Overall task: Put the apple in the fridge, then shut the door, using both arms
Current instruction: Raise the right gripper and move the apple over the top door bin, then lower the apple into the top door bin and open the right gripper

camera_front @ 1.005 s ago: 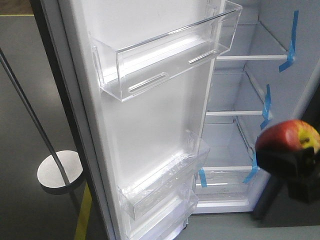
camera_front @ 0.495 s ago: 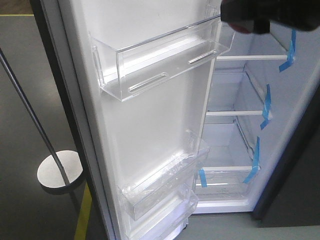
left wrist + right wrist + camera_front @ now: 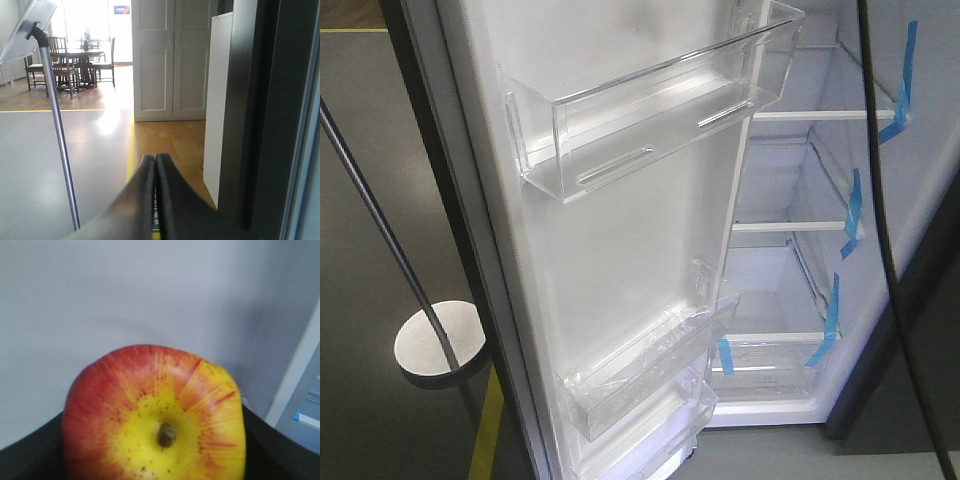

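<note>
The apple (image 3: pixel 155 410) is grasped by the right end effector (image 3: pixel 152 467), low at 6 o'clock in its wrist view, before a white wall (image 3: pixel 125 290). The left end effector (image 3: pixel 154 200) is clenched empty beside the door (image 3: pixel 620 230). If released short of a shelf (image 3: pixel 785 227) of the fridge (image 3: pixel 775 180), the apple could be dropped or rolled out.

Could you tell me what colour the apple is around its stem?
The apple is yellow there, streaked red outward; the right wrist view shows it best.
</note>
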### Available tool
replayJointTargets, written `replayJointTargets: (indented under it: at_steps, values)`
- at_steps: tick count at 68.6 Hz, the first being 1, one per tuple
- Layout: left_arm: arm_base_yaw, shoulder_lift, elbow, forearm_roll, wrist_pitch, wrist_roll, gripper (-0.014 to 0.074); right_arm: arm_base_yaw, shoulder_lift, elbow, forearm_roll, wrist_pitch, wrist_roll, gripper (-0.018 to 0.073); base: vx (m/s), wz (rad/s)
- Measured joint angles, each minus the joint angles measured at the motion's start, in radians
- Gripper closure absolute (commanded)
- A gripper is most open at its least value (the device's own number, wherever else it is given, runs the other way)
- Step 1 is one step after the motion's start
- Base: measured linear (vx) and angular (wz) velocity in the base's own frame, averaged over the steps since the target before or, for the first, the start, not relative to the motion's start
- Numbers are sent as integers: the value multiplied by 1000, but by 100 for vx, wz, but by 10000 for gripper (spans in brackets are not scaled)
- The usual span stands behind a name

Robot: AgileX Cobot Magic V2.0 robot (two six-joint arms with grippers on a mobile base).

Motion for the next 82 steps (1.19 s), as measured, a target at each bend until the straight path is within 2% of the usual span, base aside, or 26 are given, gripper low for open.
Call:
replayJointTargets:
  at_steps: [12,19,45,51,64,82]
  values:
    - [0,0,0,0,0,0,603,0,84,-27,0,1,-7,342,0,0]
    - [0,0,0,0,0,0,603,0,113,-27,0,10,-10,298,0,0]
    - [0,0,0,0,0,0,603,0,130,-27,0,29,-11,-36,0,0]
    - [0,0,0,0,0,0,603,0,130,-27,1,26,-11,-83,0,0]
    - [0,0,0,0,0,0,603,0,114,-27,0,44,-11,-91,0,0]
    - [0,0,0,0,0,0,603,0,-16,-26,2,192,-11,-69,0,0]
